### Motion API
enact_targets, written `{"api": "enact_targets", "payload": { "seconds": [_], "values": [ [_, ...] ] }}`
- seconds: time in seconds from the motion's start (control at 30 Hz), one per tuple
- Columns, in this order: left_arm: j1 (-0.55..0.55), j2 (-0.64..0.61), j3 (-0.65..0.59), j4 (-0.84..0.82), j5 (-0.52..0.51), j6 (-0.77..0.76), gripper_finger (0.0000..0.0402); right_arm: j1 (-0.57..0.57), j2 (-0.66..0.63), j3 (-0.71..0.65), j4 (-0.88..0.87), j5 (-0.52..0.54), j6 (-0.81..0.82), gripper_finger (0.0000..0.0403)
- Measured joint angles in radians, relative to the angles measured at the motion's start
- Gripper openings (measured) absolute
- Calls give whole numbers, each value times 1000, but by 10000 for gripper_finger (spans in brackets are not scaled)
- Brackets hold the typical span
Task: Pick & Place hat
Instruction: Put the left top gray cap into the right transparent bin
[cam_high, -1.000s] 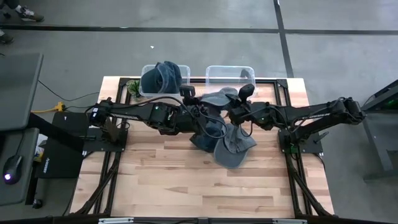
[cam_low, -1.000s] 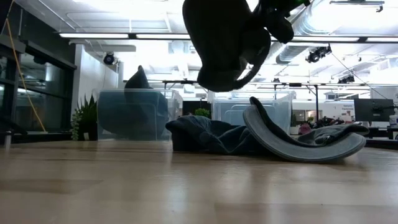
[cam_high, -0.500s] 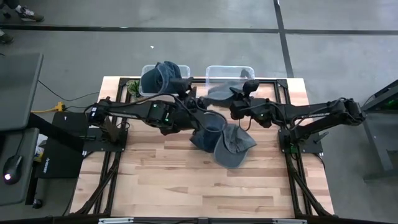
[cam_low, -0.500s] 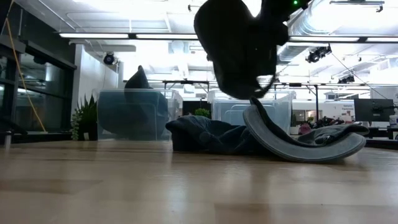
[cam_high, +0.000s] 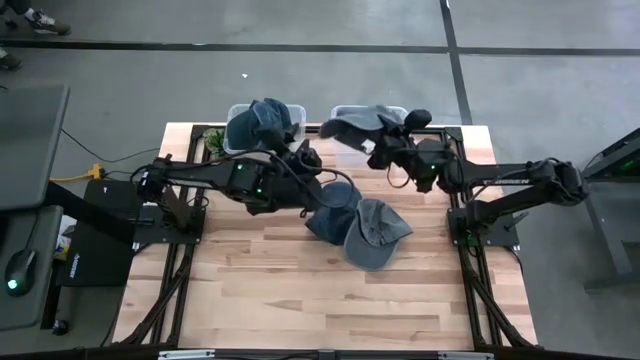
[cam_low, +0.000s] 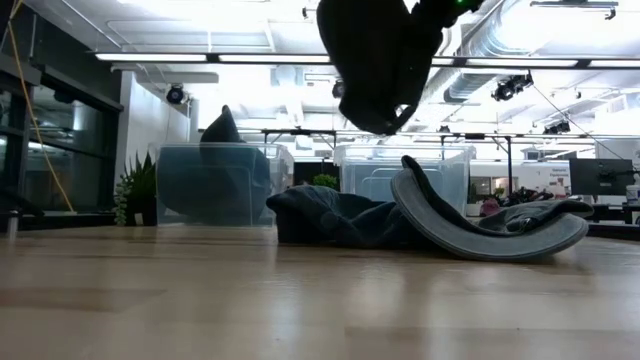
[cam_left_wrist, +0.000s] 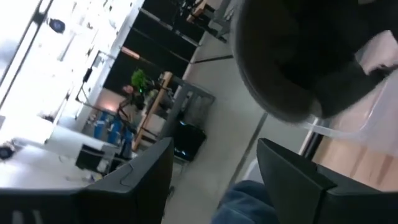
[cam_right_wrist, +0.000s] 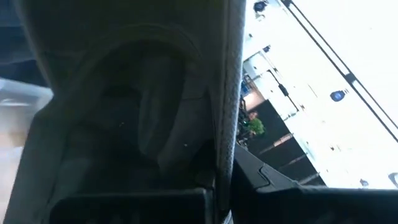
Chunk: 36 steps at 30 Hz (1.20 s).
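Note:
A grey hat (cam_high: 350, 125) hangs in my right gripper (cam_high: 383, 147) above the right clear bin (cam_high: 397, 110) at the table's far edge. The low view shows it as a dark shape high over the table (cam_low: 375, 60), and it fills the right wrist view (cam_right_wrist: 124, 112). My left gripper (cam_high: 305, 160) is open and holds nothing; it hovers beside the left clear bin (cam_high: 238, 148), which holds a blue hat (cam_high: 265, 118). A dark blue hat (cam_high: 328, 205) and a grey hat (cam_high: 378, 232) lie on the table. My right gripper is shut on the grey hat's edge nearest the arm (cam_right_wrist: 221, 155), coming level from the table's right. The hat is lifted clear and reaches from the fingers toward the left, its brim (cam_high: 328, 127) pointing at the left bin. The hat hides the fingertips.
The two bins stand side by side along the far edge (cam_low: 215, 185) (cam_low: 400, 175). The two hats on the table lie overlapping near its middle (cam_low: 330, 220) (cam_low: 480, 225). A small plant (cam_high: 214, 143) stands left of the left bin. Bare wood stretches across the near half.
My right gripper has carried the grey hat up and toward the far edge, from over the hats on the table to above the right bin. My left gripper has drawn back a little toward the left bin.

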Motion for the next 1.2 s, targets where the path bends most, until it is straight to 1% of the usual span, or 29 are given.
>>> {"api": "enact_targets", "payload": {
  "seconds": [0.1,0.23,0.43,0.6,0.8,1.0,1.2],
  "values": [
    [0,0,0,-78,-12,-145,226,-48,7,0,33,-25,34,9],
    [0,0,0,-157,-49,-309,226,-114,15,0,60,-77,147,9],
    [1,0,0,-172,-62,-421,227,-184,15,0,66,-114,304,9],
    [1,0,-1,-172,-60,-451,227,-230,43,0,62,-155,423,9],
    [0,0,-1,-173,-18,-454,227,-251,138,0,57,-142,429,9],
    [0,0,-1,-173,-12,-454,227,-284,204,0,38,-110,459,9],
    [0,0,-1,-173,-10,-454,227,-321,236,0,-34,-160,544,8]
  ]
}}
